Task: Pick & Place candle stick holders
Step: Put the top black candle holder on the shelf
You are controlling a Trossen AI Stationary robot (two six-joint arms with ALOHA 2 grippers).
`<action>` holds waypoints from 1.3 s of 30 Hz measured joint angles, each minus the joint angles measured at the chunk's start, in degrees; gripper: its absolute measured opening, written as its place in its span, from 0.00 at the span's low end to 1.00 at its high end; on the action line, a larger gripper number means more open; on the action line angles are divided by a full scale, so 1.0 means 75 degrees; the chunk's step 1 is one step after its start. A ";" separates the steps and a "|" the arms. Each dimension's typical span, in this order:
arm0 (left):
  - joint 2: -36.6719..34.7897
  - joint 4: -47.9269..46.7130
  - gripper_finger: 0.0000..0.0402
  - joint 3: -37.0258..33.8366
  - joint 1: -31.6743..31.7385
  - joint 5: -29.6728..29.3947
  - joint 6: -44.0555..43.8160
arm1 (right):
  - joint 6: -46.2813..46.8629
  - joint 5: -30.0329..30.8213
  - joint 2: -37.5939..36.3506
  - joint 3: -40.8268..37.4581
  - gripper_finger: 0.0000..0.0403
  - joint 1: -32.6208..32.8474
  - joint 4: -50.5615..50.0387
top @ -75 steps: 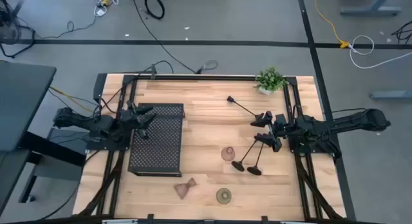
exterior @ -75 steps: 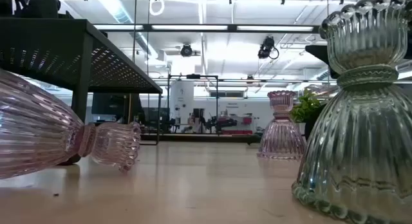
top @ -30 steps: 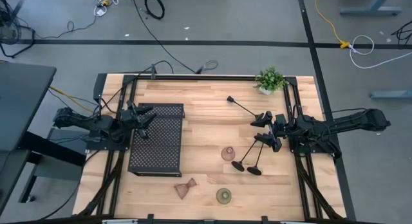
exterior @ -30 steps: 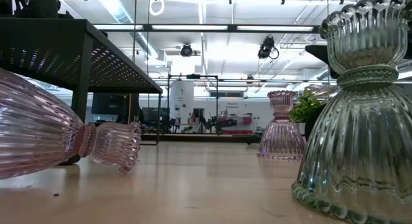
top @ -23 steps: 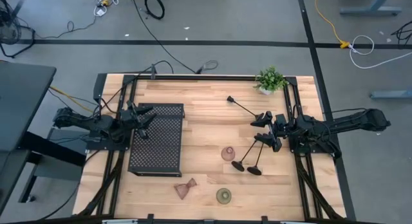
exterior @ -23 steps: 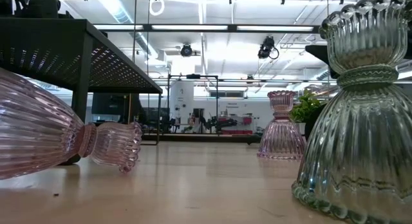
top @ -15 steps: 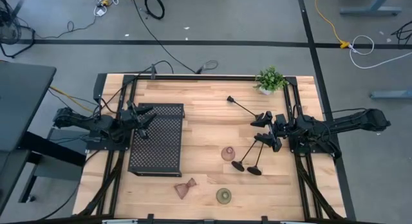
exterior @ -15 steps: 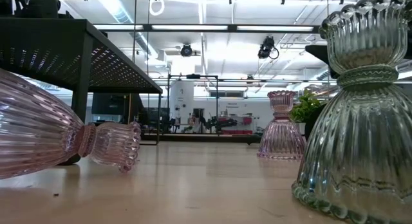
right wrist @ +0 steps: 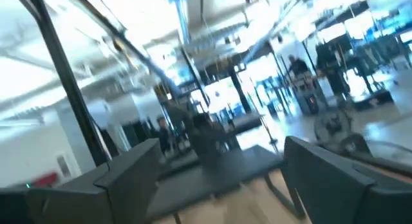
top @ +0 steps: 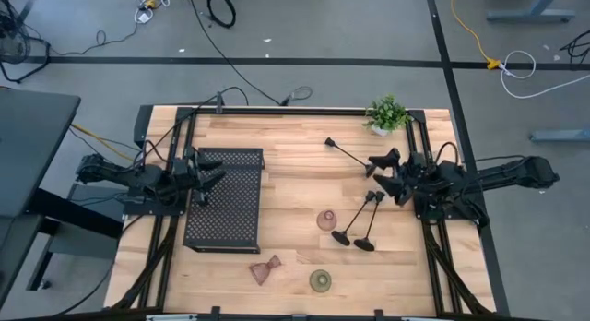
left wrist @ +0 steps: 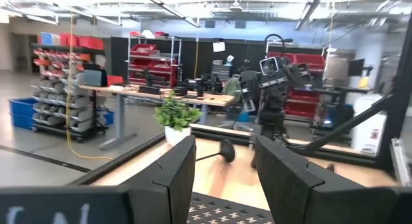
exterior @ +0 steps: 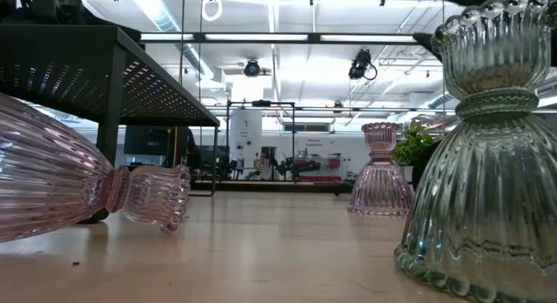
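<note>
Three thin black stems on round bases show in the high view. One (top: 346,152) lies on the table at the far right. Two (top: 358,219) slant from their bases near the middle right, and their thin top ends point toward my right gripper. A pink holder (top: 325,219) and an olive-green one (top: 320,281) stand upright. A brownish-pink one (top: 265,270) lies on its side. My right gripper (top: 378,173) is open, just beyond the two stems' tops, touching nothing. My left gripper (top: 205,176) is open over the black tray's left side.
The black perforated tray (top: 224,199) stands on legs at the table's left. A small green potted plant (top: 387,113) stands at the far right corner. Bare wood lies between the tray and the stems. In the low view the green holder (exterior: 487,164) stands close by.
My right gripper has drawn back from the two slanting stems' tops, toward the table's right and far edges, and has tipped up. The two stems stay where they were. My left gripper has shifted a little over the tray.
</note>
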 joint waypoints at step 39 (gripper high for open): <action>0.0000 -0.0628 0.41 0.0000 -0.0003 -0.0058 -0.0309 | 0.2261 0.2565 0.3328 0.6511 0.82 -0.2670 -1.1606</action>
